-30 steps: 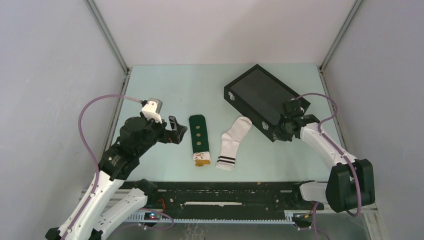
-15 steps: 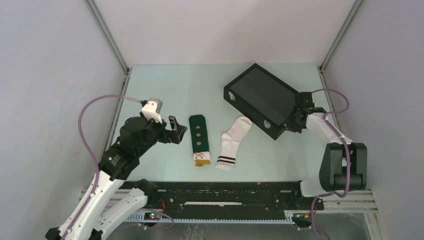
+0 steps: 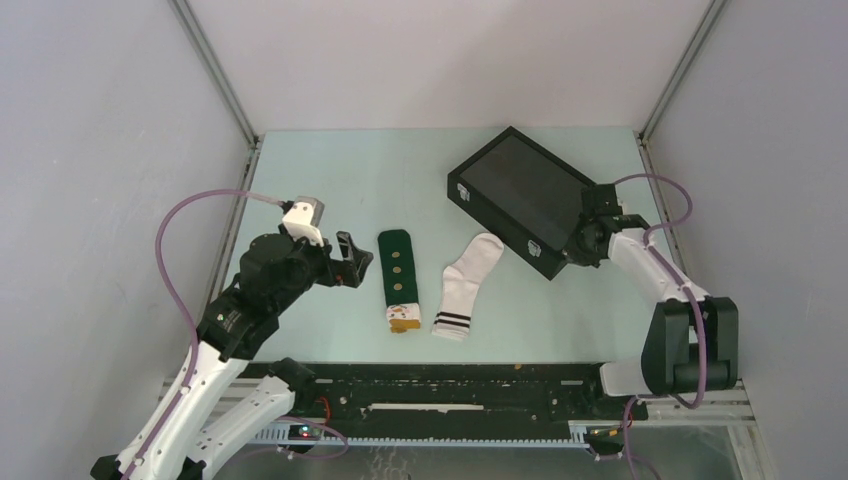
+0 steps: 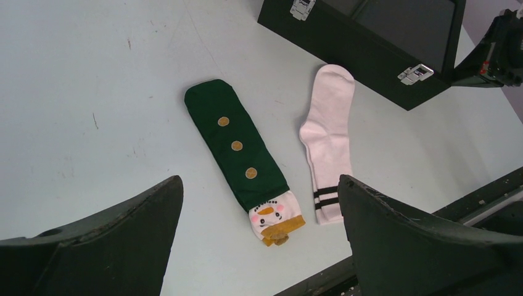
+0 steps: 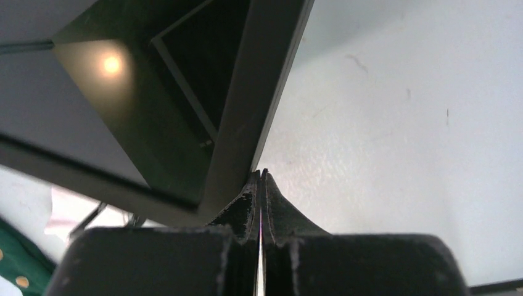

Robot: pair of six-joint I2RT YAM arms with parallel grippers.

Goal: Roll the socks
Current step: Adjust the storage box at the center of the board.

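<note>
Green sock point(image 3: 397, 268) and white striped sock point(image 3: 468, 282) are lying flat, side by side.
Both are sitting just ahead of the wide-spread left gripper point(image 3: 357, 262); the right gripper point(image 5: 260, 179), pinched shut, is sitting at the black case's point(image 3: 520, 195) edge on the pale table point(image 3: 330, 180).

Two socks lie flat mid-worktop point(image 3: 330, 180), side by side, not touching. The green sock point(image 3: 397, 280) is straight, its white-orange end nearest my arm bases. The white sock point(image 3: 468, 283) is just to its right, striped cuff near me, toe angled away toward the black case point(image 3: 522, 198). The case sits askew at far right, lid closed. My left claw point(image 3: 352, 260) hovers just left of the green sock with its jaws spread. My right claw point(image 3: 585, 245) is pinched closed at the case's near right edge; I can't confirm contact.
</note>
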